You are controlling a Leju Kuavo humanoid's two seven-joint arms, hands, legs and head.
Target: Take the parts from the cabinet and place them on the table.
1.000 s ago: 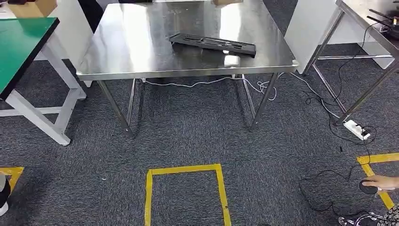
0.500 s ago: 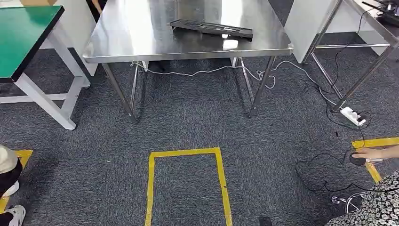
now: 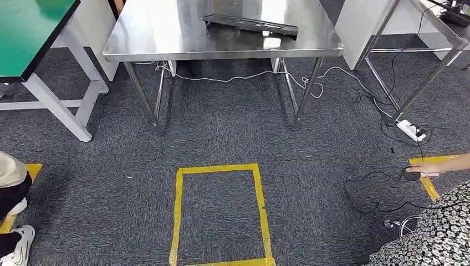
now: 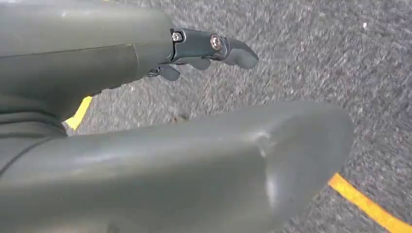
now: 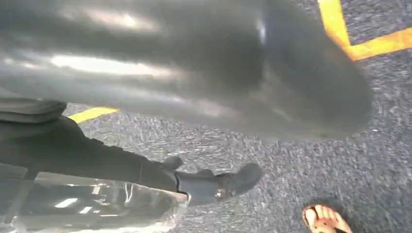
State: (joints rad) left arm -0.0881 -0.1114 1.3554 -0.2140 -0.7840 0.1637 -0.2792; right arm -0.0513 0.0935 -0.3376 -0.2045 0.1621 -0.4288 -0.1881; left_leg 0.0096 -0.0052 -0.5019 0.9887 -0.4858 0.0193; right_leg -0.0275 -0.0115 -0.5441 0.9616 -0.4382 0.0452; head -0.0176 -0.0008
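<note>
Lying unlabelled, black part point(image 3: 250, 24) rests on steel table point(image 3: 166, 44).

The head camera has moved backward, so the stainless steel table point(image 3: 166, 44) and yellow floor-tape rectangle point(image 3: 177, 216) sit higher in view.
</note>
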